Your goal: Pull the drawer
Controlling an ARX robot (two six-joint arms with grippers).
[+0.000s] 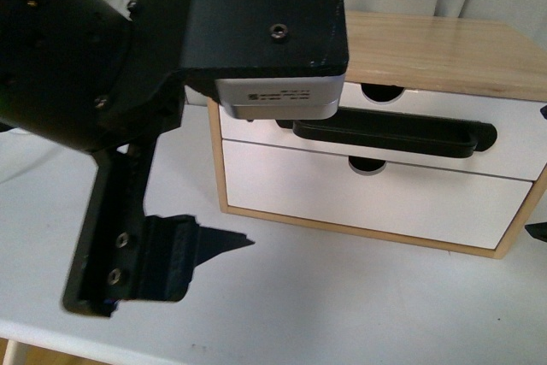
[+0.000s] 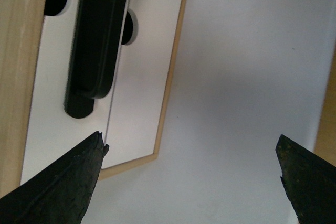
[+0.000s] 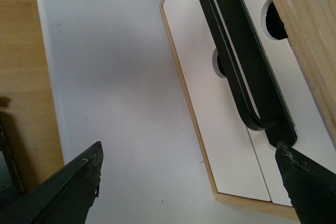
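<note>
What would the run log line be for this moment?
stage: pre-grasp | wide white-fronted wooden drawer: shut | long black bar handle: ungripped | left gripper: open | right gripper: open

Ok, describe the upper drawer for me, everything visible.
The drawer is the upper of two in a light wooden cabinet on the white table. Its flat white front carries a long black bar handle, mounted horizontally, and a half-round notch in the upper edge. It looks shut, flush with the lower drawer front. Nothing grips it.
</note>
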